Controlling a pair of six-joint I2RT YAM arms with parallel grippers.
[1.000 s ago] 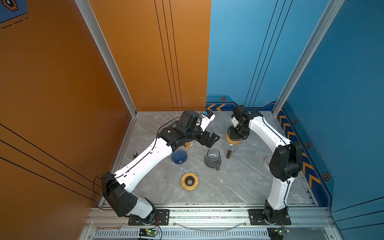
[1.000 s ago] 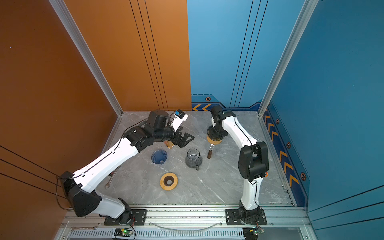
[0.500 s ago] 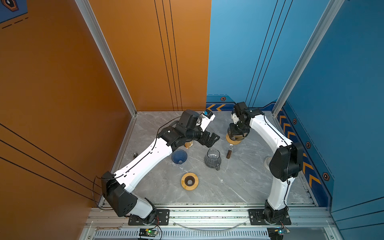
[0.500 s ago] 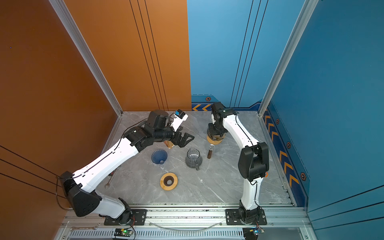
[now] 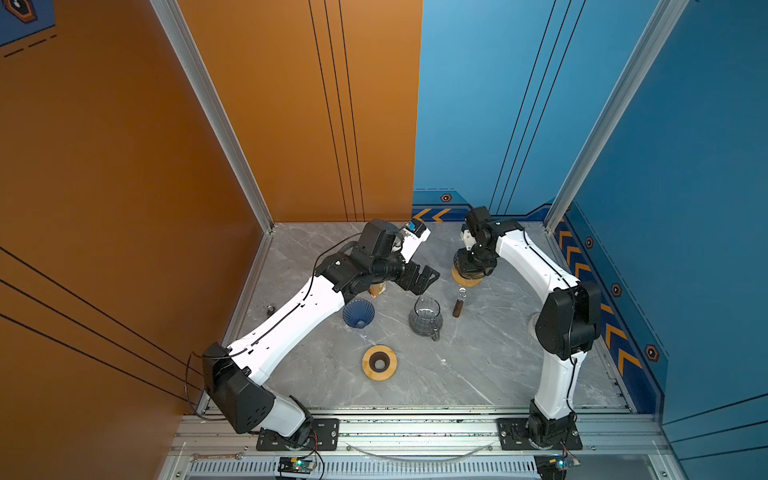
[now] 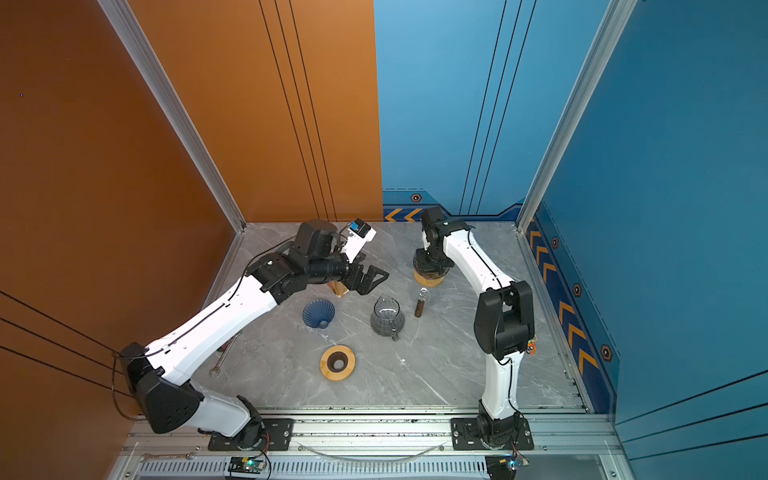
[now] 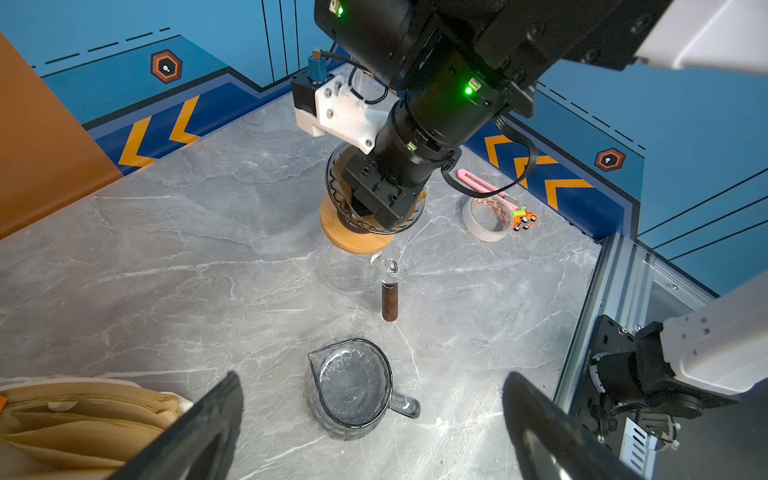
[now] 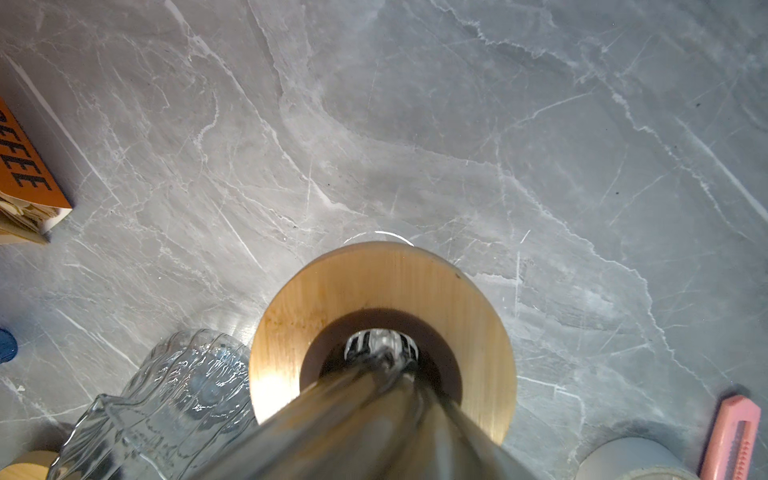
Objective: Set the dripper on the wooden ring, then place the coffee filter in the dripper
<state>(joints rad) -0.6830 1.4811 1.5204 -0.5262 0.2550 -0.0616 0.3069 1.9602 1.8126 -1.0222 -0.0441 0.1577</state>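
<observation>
A dark glass dripper [image 5: 471, 268] stands on a wooden collar [image 7: 353, 241] at the back right, seen in both top views. My right gripper [image 7: 376, 208] reaches down inside it, shut on the tan coffee filter [image 8: 374, 424], whose tip points into the dripper's bottom hole. The filter hides the fingertips in the right wrist view. My left gripper [image 5: 422, 280] hangs open and empty above the table, between a stack of tan filters [image 7: 83, 419] and the glass pitcher [image 7: 353, 386].
A blue cone dripper [image 5: 358, 312] lies on its side at centre left. A second wooden ring [image 5: 379, 362] lies nearer the front. A brown-handled glass tool [image 7: 389, 291] lies by the collar. Tape roll [image 7: 486, 218], pink cutter [image 7: 478, 183] and toy car [image 7: 524, 218] sit near the right edge, about midway to the front.
The right wrist has shifted slightly over the dripper. The left arm has stayed where it was, jaws wide.
</observation>
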